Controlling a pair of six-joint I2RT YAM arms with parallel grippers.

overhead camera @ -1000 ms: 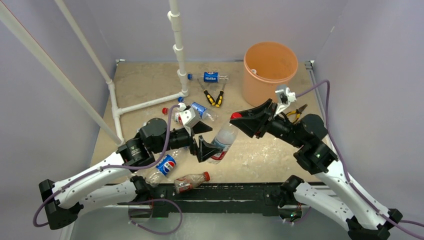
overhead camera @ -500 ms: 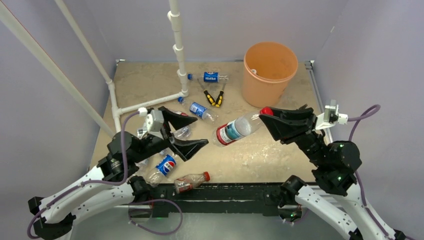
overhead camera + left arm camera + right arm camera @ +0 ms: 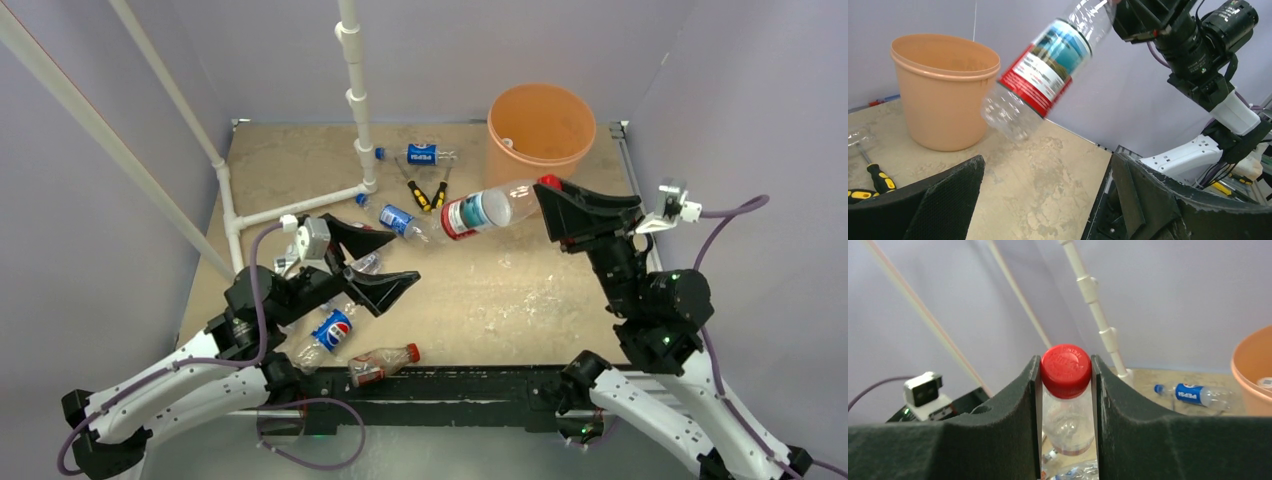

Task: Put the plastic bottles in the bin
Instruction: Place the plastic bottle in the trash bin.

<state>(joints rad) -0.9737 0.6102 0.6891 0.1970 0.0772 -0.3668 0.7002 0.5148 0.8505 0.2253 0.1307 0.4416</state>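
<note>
right gripper (image 3: 548,190) clamped on the red cap (image 3: 1066,369) of a clear bottle (image 3: 487,210), fingers tight on both sides of the cap
bottle is off the table, tilted, base pointing away from the gripper toward table centre; red/teal label (image 3: 1048,70)
it hangs just beside the near-left wall of the bin (image 3: 520,175), not over the rim
bin upright at the far right of the table; one small white thing (image 3: 507,143) inside by the left wall, can't tell what it is
left gripper (image 3: 405,258) spread wide, holding nothing, above the left-centre of the table, a clear bottle (image 3: 362,265) on the table under it
other bottles lying on the table: blue-label Pepsi bottle (image 3: 420,154) at the far side by the white pipe frame (image 3: 352,100), blue-label bottle (image 3: 400,218) mid-table, Pepsi bottle (image 3: 328,332) by the left arm, crumpled red-cap bottle (image 3: 383,362) at the near edge
two yellow-black screwdrivers (image 3: 428,195) between the far Pepsi bottle and the held one
</note>
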